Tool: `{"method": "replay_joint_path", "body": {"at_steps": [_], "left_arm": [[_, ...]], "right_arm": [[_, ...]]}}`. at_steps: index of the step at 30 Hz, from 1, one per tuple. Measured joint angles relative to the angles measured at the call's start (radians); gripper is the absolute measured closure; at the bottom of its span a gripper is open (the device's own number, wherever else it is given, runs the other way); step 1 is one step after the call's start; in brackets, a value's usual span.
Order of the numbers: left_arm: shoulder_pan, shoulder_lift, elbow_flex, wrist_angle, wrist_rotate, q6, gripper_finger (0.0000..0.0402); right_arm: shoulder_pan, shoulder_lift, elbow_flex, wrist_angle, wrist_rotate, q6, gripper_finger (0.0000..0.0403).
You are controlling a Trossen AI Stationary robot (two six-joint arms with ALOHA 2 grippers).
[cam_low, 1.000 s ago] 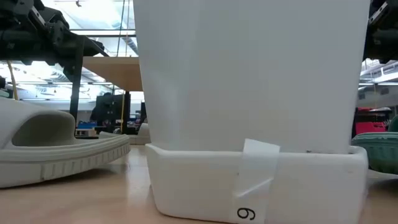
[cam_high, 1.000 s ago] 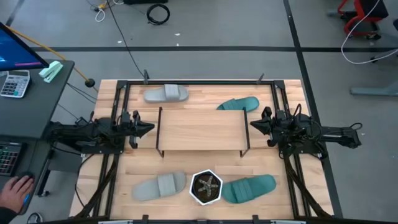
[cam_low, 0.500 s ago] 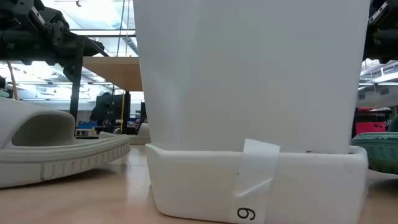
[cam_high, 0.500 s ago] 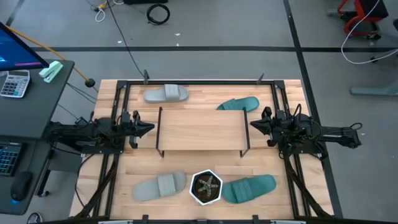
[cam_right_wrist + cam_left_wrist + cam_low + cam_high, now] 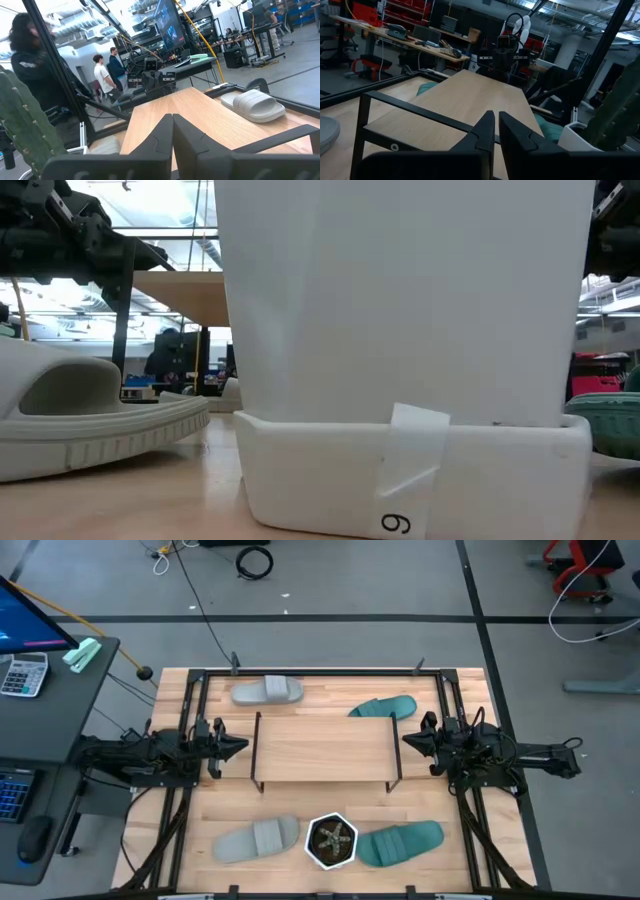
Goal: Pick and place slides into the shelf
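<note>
The shelf [image 5: 325, 750] stands mid-table on its black legs. One light grey slide [image 5: 267, 692] lies sole down near the far edge, and a teal slide [image 5: 385, 707] lies by the shelf's far right corner. A second grey slide [image 5: 257, 840] and a second teal slide [image 5: 400, 843] lie near the front edge. My left gripper [image 5: 240, 747] hovers shut off the shelf's left end, level with its top board [image 5: 460, 100]. My right gripper [image 5: 408, 740] hovers shut off the right end. Neither touches anything.
A hexagonal white pot with a cactus [image 5: 332, 841] stands between the two near slides and fills most of the low view [image 5: 400, 330]. A black frame [image 5: 190, 690] runs along the table's sides. A desk with a keyboard [image 5: 20, 785] stands left of the table. People [image 5: 105, 75] stand beyond it.
Both arms and all the slides have stayed still. A person's hand that lay at the desk left of the table a second ago has gone out of view.
</note>
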Motion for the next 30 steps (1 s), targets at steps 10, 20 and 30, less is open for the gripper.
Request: {"method": "replay_joint_path", "body": {"at_steps": [10,20,30], "left_arm": [[0.000,0.000,0.000,0.000,0.000,0.000,0.0362],[0.000,0.000,0.000,0.000,0.000,0.000,0.0372],[0.000,0.000,0.000,0.000,0.000,0.000,0.0363]], "right_arm": [[0.000,0.000,0.000,0.000,0.000,0.000,0.0386],[0.000,0.000,0.000,0.000,0.000,0.000,0.0386],[0.000,0.000,0.000,0.000,0.000,0.000,0.0386]]}}
